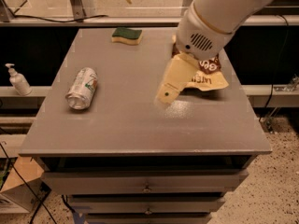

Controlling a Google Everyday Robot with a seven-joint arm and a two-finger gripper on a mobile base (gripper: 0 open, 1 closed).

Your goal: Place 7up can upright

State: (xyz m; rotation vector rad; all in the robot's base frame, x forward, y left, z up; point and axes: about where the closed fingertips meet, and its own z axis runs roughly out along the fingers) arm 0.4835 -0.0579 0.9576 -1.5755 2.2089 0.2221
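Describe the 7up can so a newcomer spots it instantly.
On the left half of the grey cabinet top, the silvery-white aluminium can with green and red markings lies on its side. It's the only cylinder there; the green sponge sits far back, the cream gripper hovers mid-table, right of it.

Grey cabinet, flat top, drawers w/ small knobs at front. Floor light, speckled. Pale ledge behind cabinet, L and R; pump bottle stands on it at L. Metal frame w/ glazing at rear. Cardboard box low L. Gripper over cabinet top, R of centre.
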